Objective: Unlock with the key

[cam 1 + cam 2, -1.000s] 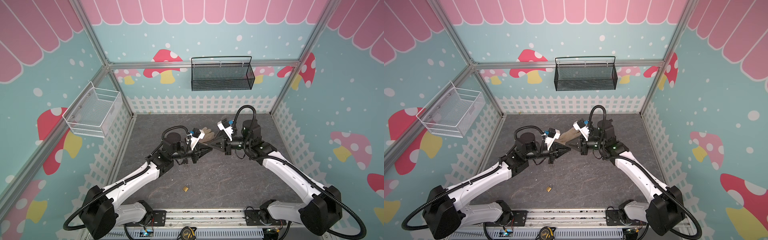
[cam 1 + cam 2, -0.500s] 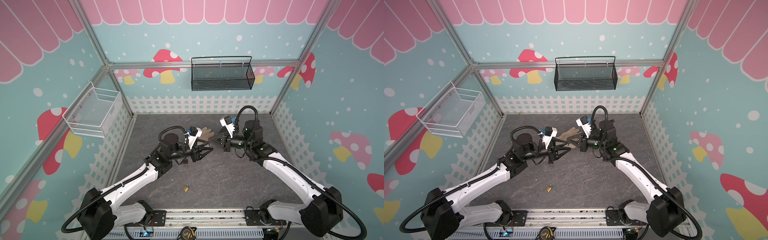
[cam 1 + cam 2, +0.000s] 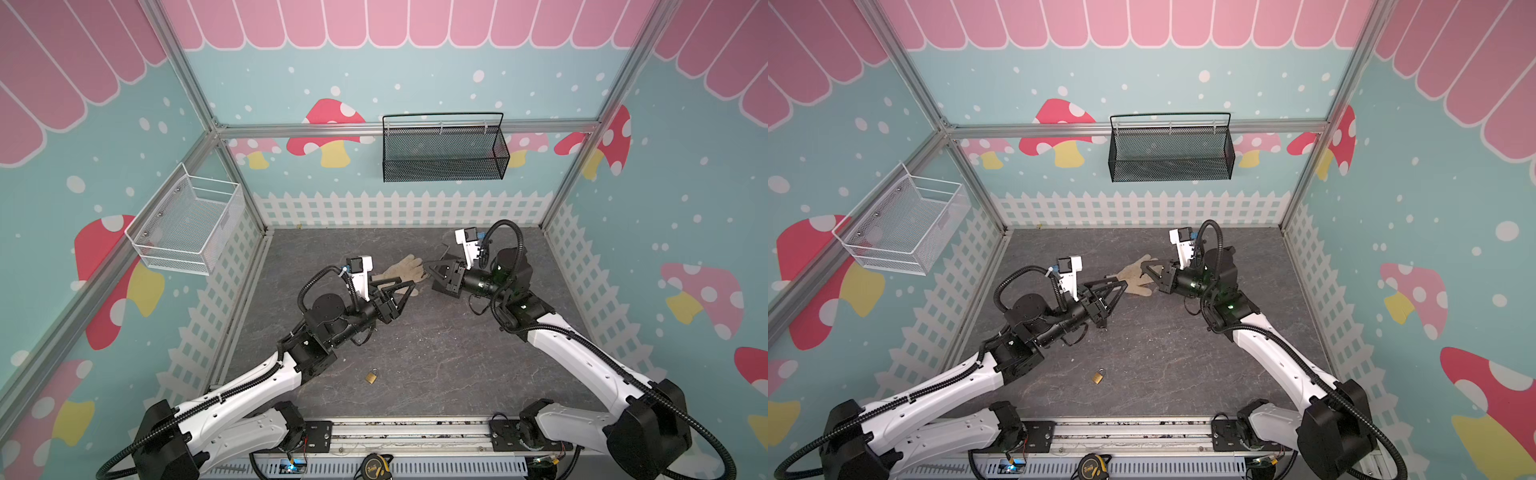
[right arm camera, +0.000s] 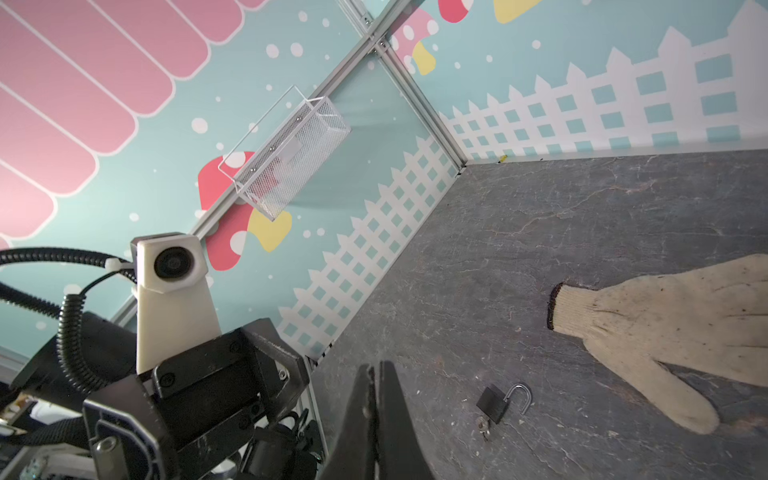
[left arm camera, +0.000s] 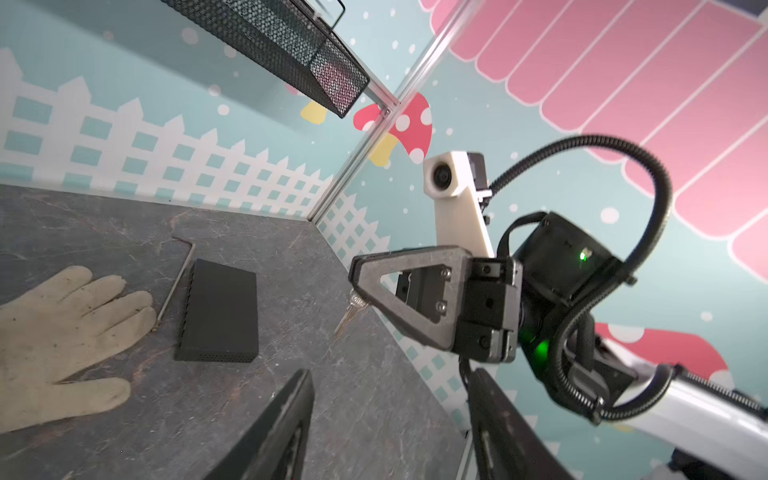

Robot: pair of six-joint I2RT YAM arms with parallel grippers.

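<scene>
Two padlocks on the mat [image 3: 436, 353]. First, the black padlock [image 4: 494, 402]: lying flat near the cuff of the work glove [image 4: 665, 328], roughly 6 o'clock of that cuff in a top view. Its shackle is swung out, one leg free, so I'd call the unlock itself done. There's a small silver bit at its keyway end; can't tell what.

Second, the brass padlock [image 3: 371, 377]: alone toward 6 o'clock of the mat, well apart from both arms. Too small to read its shackle.

My right pincer [image 5: 357, 276] is clenched on the key [image 5: 352, 311], blade hanging off the tips, above the mat at 12 o'clock of centre, clear of both locks. My left pincer [image 5: 390, 371] is released: fingers wide, nothing between them, tips at the glove's 6 o'clock edge.

The black box [image 5: 218, 309] and hex key [image 5: 178, 274] lie at 2–3 o'clock of the glove, apart from both pincers.

What's left, my guess: pass the key to my left pincer. If the brass one is the target, that whole job is ahead.
</scene>
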